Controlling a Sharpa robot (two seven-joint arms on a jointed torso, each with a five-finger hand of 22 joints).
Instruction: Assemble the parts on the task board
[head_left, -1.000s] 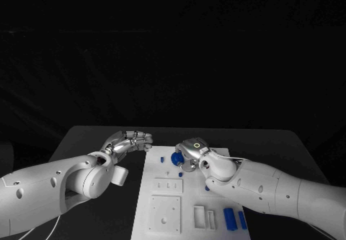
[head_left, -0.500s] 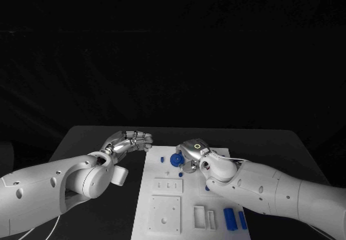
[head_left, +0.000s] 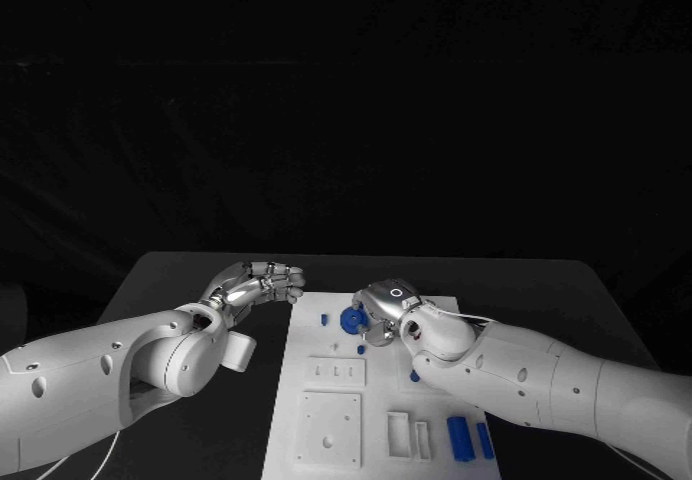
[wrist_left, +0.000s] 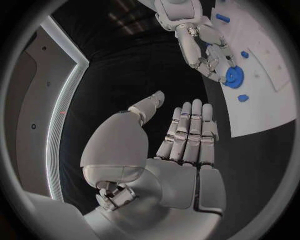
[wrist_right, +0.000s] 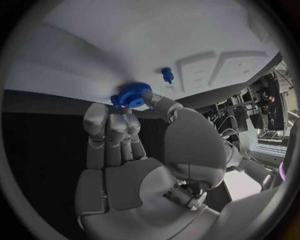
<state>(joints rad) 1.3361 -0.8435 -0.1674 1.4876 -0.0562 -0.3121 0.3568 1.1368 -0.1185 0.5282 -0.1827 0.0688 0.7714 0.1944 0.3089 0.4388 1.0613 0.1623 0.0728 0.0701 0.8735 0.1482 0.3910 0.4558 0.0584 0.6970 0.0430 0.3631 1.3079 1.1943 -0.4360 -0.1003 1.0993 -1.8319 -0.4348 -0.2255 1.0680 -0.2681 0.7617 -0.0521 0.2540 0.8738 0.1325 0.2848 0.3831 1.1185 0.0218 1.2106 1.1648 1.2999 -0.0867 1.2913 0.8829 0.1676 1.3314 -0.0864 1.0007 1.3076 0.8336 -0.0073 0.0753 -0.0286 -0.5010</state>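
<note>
The right hand is over the far part of the white task board, its fingers and thumb closed around a round blue gear with a toothed rim. In the right wrist view the gear sits at the fingertips, right at the board's far edge; whether it touches the board surface I cannot tell. In the head view most of the gear is in view on the hand's left side, with only its right part hidden behind the hand.

The left hand is off the board, over the black table just left of the board's far left corner. It holds nothing. In the left wrist view its fingers lie straight and pressed side by side, the thumb standing a little apart.

A small blue peg stands on the board just nearer than the gear. Another small blue part lies left of the gear near the board's left edge; its shape is too small to make out. Two long blue pins lie side by side at the board's near right, just clear of the right forearm. One more blue piece peeks from under that arm, mostly hidden. White raised blocks with recesses sit at the near end of the board.
</note>
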